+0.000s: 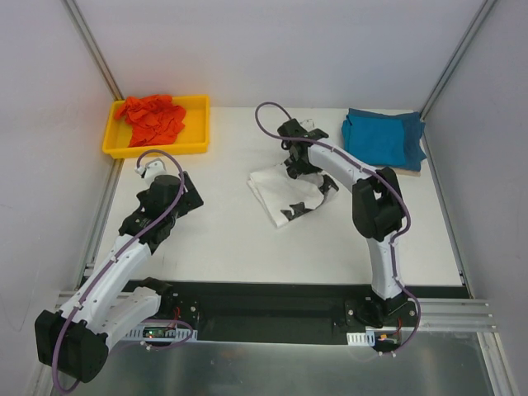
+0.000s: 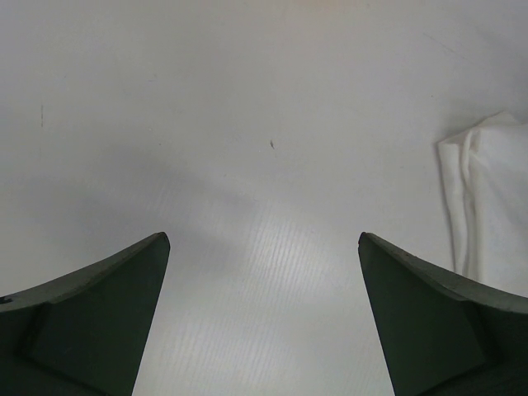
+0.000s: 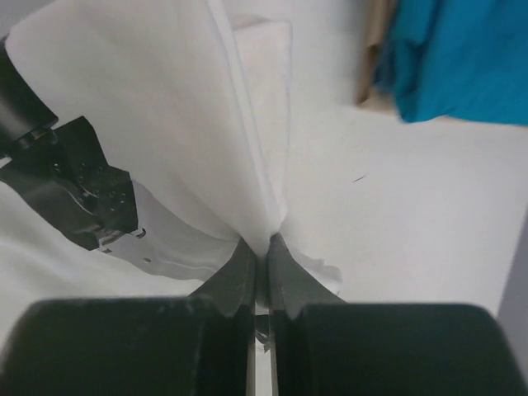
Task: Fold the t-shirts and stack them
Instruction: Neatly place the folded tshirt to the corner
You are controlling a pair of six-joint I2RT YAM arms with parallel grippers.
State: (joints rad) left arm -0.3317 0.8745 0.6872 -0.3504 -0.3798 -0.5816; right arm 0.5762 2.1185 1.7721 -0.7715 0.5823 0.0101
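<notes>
**Top external view.** Shows the white t-shirt point(image 1: 280, 191) lying rumpled and partly folded near the middle of the table point(image 1: 223, 239), with its black printed marks point(image 1: 299, 211) along the near edge. Places the right gripper point(image 1: 299, 167) on the far edge of that cloth. Shows the left gripper point(image 1: 183, 198) over bare table, well apart from the cloth to its right. Sets the teal-blue t-shirt point(image 1: 384, 136) folded flat at the far right corner. Shows the orange-red t-shirt point(image 1: 150, 117) bunched inside the yellow tray point(image 1: 198, 124) at the far left corner.

**Left wrist view.** Shows the left gripper point(image 2: 264, 239) with both fingers point(image 2: 99, 313) spread wide and nothing between them. Looks down on bare table point(image 2: 247, 124). Catches a folded edge of the white t-shirt point(image 2: 487, 198) at the right margin, clear of the fingers.

**Right wrist view.** Shows the right gripper point(image 3: 266, 247) with its fingers point(image 3: 235, 276) pressed together on a pinched fold of the white t-shirt point(image 3: 165, 99), which rises from the tips as a raised ridge of cloth. Includes a black printed mark point(image 3: 74, 186) on the cloth at left. Shows the teal-blue t-shirt point(image 3: 462, 58) at the upper right, apart from the white one, with bare table point(image 3: 429, 190) between them.
</notes>
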